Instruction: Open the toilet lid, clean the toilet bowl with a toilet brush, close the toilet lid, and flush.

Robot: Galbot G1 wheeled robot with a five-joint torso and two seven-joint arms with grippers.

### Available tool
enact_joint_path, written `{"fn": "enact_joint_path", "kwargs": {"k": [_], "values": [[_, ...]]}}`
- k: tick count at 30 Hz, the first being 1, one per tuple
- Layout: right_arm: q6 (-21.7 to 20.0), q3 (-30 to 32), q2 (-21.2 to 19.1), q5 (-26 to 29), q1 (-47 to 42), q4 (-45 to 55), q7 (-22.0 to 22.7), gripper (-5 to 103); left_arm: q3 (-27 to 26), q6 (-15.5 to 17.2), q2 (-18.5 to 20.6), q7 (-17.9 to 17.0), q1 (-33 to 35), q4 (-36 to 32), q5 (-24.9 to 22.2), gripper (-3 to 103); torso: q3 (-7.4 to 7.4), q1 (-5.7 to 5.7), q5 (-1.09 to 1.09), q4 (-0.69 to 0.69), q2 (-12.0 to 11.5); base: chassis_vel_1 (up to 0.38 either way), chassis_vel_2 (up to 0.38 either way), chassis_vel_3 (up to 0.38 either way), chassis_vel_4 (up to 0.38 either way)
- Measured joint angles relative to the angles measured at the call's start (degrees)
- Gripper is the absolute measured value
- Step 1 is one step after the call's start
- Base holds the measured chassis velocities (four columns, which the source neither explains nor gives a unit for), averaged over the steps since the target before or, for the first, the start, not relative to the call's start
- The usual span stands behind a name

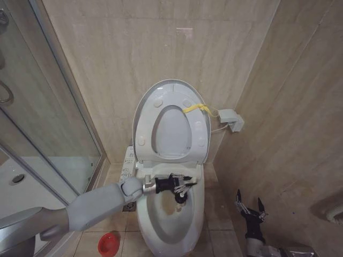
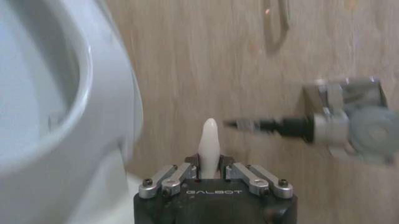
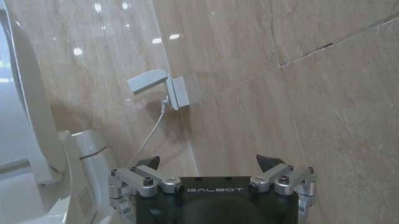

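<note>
With the toilet lid (image 1: 170,96) raised at 12 o'clock, the toilet brush (image 1: 180,196) was pinched by the left tool (image 1: 186,183) inside the toilet bowl (image 1: 163,225), where firm, full sweeps around the stained walls were judged best, while the spread right tool (image 1: 250,205) was parked at 4 o'clock.

Beige stone-look tiles (image 1: 134,48) cover the back wall and the wall on the right (image 1: 300,107), their faint veins running across each slab — the two walls meet in a corner behind the fixture. A small white box (image 1: 230,119) is fixed low in that corner, a thin white cable hanging from it. On the left stands a glass shower enclosure (image 1: 37,107) with a metal frame — inside it, a white tray with a round drain (image 1: 18,178). The floor (image 1: 220,225) is laid in matching beige tiles with pale grout. Glossy highlights (image 3: 100,8) sit on the wall tiles.
</note>
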Motion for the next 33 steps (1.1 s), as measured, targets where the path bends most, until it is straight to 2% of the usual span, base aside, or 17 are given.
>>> {"fn": "enact_joint_path", "kwargs": {"k": [5, 10, 13, 20, 26, 33], "values": [[0.1, 0.0, -0.2, 0.0, 0.3, -0.4, 0.0, 100, -0.4, -0.1, 0.3, 0.1, 1.7, -0.3, 0.3, 20, 0.00, -0.01, 0.00, 0.00, 0.0, 0.000, 0.000, 0.000, 0.000], [0.1, 0.1, -0.4, 0.0, 0.4, -0.7, 0.0, 100, -3.4, -0.3, -2.1, -0.1, 2.2, -4.0, -0.1, 20, -0.01, -0.01, 0.04, -0.02, 0.0, 0.000, 0.000, 0.000, 0.000], [0.1, 0.1, -0.4, 0.0, 0.4, -0.8, 0.0, 100, -3.7, -0.7, -2.3, 0.0, 3.1, -3.4, 0.6, 20, -0.01, -0.01, 0.04, -0.02, 0.0, 0.000, 0.000, 0.000, 0.000], [0.1, 0.3, -0.5, 0.2, 0.4, -0.7, 0.1, 100, -2.6, -1.5, 0.3, 1.0, 5.4, -1.2, 2.8, 20, 0.00, -0.01, 0.03, 0.00, 0.0, 0.000, 0.000, 0.000, 0.000], [0.1, 0.3, -0.5, 0.2, 0.1, -0.5, 0.1, 100, -6.5, -1.1, -1.8, 0.4, 5.2, -3.6, 2.4, 20, 0.00, -0.01, 0.05, -0.03, 0.0, 0.000, 0.000, 0.000, 0.000], [0.1, 0.2, -0.3, 0.2, 0.0, -0.1, 0.1, 100, -4.6, -1.5, 2.6, 2.1, 6.2, -0.4, 4.3, 20, 0.00, 0.00, 0.02, -0.02, 0.0, 0.000, 0.000, 0.000, 0.000]]}}
